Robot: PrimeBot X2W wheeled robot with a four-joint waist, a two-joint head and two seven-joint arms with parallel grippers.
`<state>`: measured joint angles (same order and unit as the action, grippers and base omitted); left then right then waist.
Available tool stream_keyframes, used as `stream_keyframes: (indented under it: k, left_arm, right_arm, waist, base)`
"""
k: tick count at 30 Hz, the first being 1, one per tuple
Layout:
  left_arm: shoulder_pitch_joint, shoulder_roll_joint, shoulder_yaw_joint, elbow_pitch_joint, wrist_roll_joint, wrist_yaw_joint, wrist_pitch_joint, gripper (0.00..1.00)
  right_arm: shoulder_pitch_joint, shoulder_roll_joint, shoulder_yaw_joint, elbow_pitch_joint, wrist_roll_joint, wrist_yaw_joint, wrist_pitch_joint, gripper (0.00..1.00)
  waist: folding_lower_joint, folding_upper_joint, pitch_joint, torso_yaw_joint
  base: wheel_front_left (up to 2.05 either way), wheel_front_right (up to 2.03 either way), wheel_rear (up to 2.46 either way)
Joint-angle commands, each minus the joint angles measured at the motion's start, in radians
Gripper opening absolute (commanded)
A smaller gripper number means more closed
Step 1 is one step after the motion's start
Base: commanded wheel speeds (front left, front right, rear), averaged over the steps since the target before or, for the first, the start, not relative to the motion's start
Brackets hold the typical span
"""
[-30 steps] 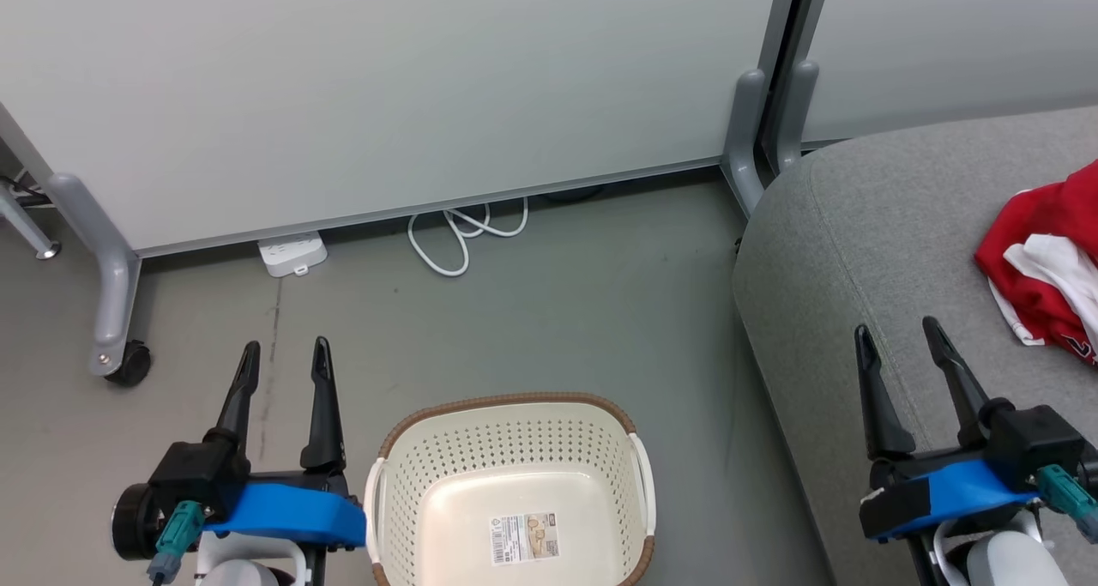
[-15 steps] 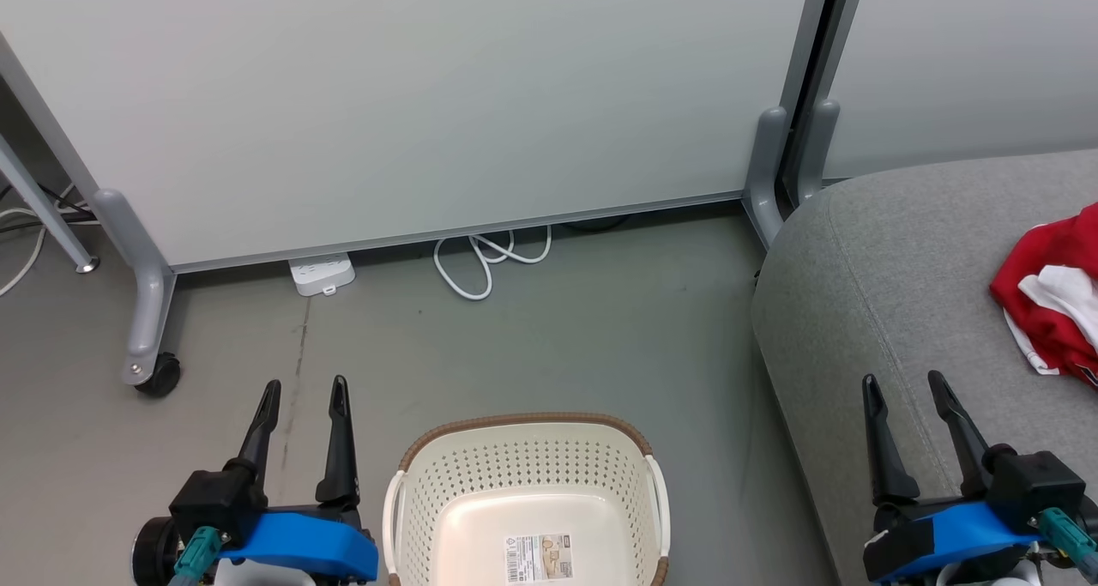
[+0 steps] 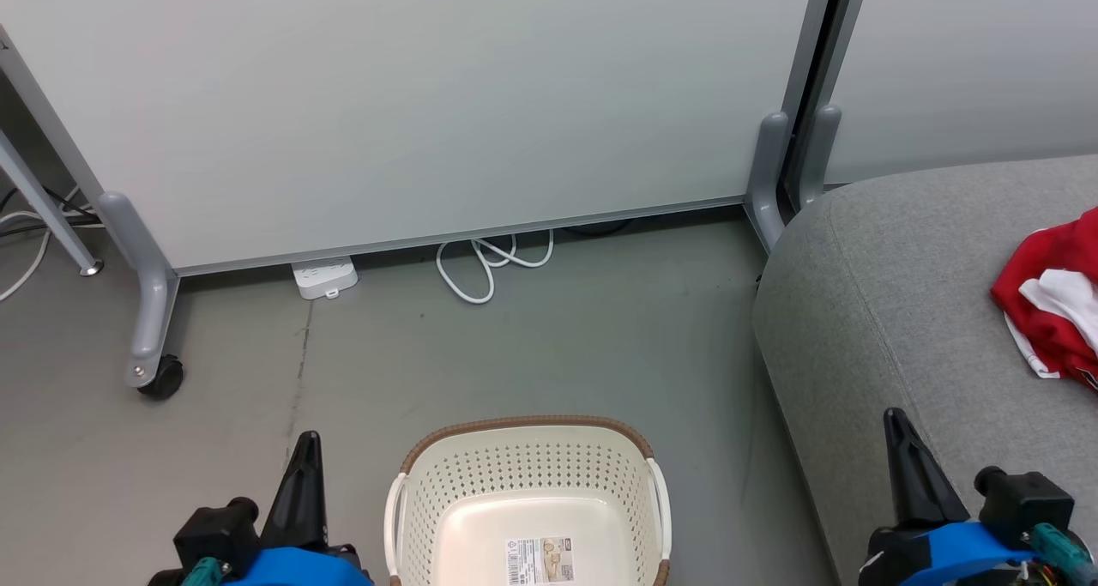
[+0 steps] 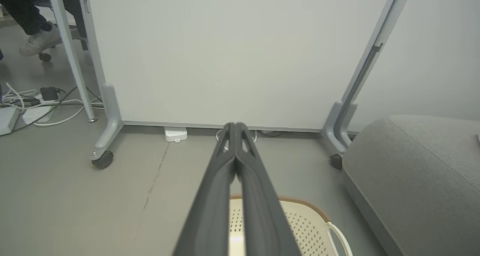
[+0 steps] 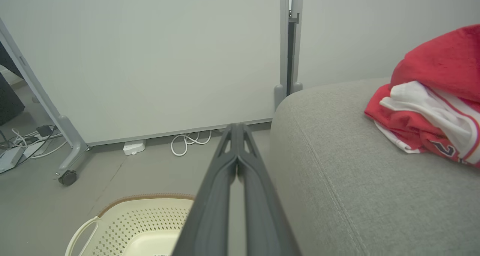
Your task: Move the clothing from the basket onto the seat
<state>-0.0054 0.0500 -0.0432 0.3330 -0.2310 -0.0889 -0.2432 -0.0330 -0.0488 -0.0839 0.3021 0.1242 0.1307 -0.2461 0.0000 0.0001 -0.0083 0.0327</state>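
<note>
Found the basket (image 3: pixel 527 420) upright on the grey floor (image 3: pixel 558 346), low centre in the head view, mouth up, cut by the bottom edge. Read its longer side as running left to right there, white handles at the two ends, brown rim along the far side. Saw nothing in it but a printed label (image 3: pixel 539 560) on the base. Located the clothing (image 3: pixel 1051 311) on the seat (image 3: pixel 892 311), well apart from the basket, at the robot's right: a crumpled red heap with white folded into it, cut by the frame's right edge, so cannot give its long axis for sure. Made out, from the right wrist view, dark lettering on a lower fold, with red bulk piled above the white. Placed the seat right of the basket with a strip of floor between, rounded corner aimed at the partition posts, a seam running along the cushion top from near to far. Noted the left gripper (image 3: pixel 306 449) just left of the basket, above the floor, fingers pressed together into one dark wedge, tips pointing toward the partition (image 3: pixel 429 97), nothing between them. Noted the right gripper (image 3: pixel 899 431) over the seat's near part, fingers likewise closed flat on each other, empty, pointing the same way, short of the clothing. Marked along the partition foot a white power strip (image 3: pixel 324 277), a looped white cable (image 3: pixel 480 264) and a black caster (image 3: pixel 163 378) under the left leg. Caught, in the left wrist view, a person's shoe (image 4: pixel 37 42) on the floor beyond the partition's left edge.
</note>
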Motion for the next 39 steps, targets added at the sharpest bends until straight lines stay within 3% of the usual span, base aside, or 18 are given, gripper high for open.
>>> stream_keyframes:
  k: [1, 13, 39]
  left_arm:
    - [-0.024, 0.0, 0.012, -0.015, -0.055, -0.002, 0.014, 0.0]
    - [-0.037, 0.0, 0.033, -0.031, -0.272, -0.009, 0.067, 0.0]
    - [-0.061, 0.001, 0.075, -0.052, -0.639, -0.02, 0.163, 0.0]
  right_arm:
    - [-0.022, -0.003, -0.008, -0.014, 0.061, 0.0, 0.016, 0.0]
    - [-0.028, -0.003, -0.007, -0.028, 0.296, 0.0, 0.068, 0.0]
    - [-0.046, -0.003, -0.014, -0.04, 0.69, 0.0, 0.164, 0.0]
  waist:
    - [0.0, -0.0001, 0.0, -0.001]
    - [0.0, -0.0001, 0.001, -0.004]
    - [0.0, -0.0001, 0.004, -0.01]
  base:
    - [0.0, 0.0, 0.0]
    - [0.0, 0.0, 0.0]
    - [0.0, 0.0, 0.0]
